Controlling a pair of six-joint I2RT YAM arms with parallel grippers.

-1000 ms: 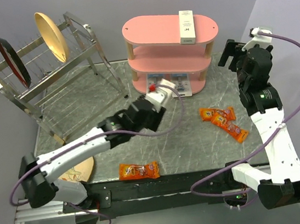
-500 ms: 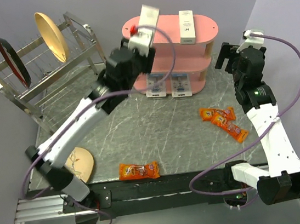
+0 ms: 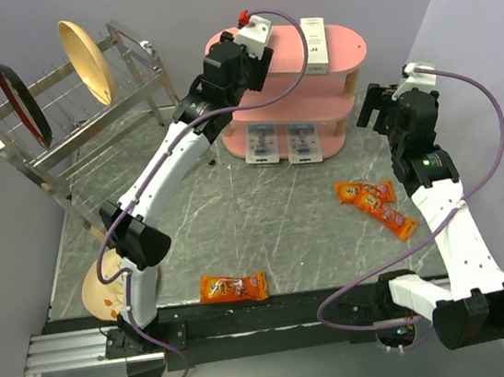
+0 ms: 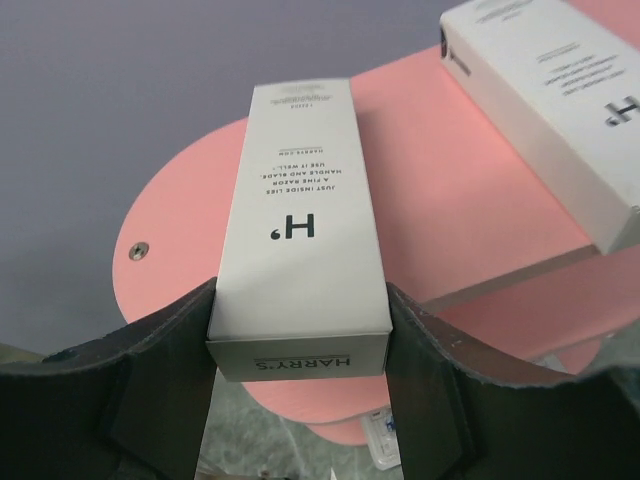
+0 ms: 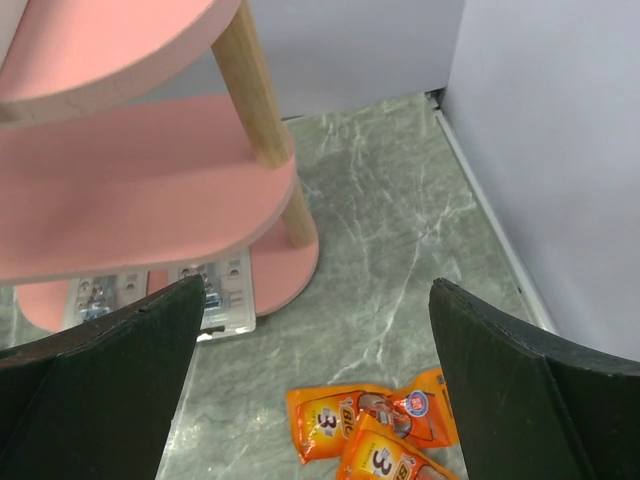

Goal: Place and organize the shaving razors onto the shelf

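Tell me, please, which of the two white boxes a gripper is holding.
The white box in the left gripper, over the shelf's left end; the other box lies free on top.

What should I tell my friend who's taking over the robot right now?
Left gripper: opening around a white razor box, over the top board of the shelf.
Right gripper: open, empty, beside the shelf.
Done: a second white box lies on the top board; two blister packs lie on the bottom board.
Left: finish letting go of the box beside the other.

Top view high behind arms, left wrist close above shelf (image 3: 349, 45), right wrist seemingly beside it
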